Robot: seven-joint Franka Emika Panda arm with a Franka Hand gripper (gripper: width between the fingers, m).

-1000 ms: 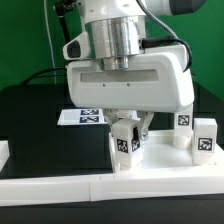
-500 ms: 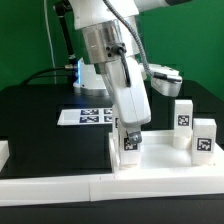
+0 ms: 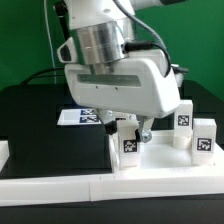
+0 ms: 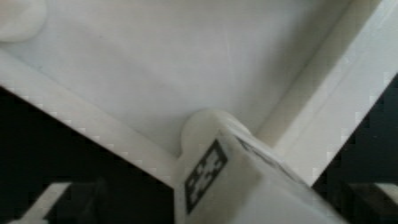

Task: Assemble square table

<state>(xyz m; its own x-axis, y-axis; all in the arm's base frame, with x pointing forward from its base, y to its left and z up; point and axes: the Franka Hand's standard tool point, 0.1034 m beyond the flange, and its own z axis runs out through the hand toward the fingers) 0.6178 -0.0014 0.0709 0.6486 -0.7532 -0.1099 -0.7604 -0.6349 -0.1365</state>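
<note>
Nearest the camera, a long white border bar [image 3: 100,186] is running along the table's front edge, and just behind it the square table top [image 3: 165,160] is lying flat. A tagged leg block [image 3: 127,141] is standing upright at its corner on the exterior view's left, long axis vertical. The gripper [image 3: 130,124] is hanging directly above that block, jaws looking spread, gripping nothing as far as I can judge; the fingertips are showing below its wide body. Two more leg blocks [image 3: 196,132] are waiting towards the exterior view's right. Farther back, the marker board [image 3: 78,117] is lying partly hidden. The wrist view is showing the block's tag [image 4: 208,174] blurred.
</note>
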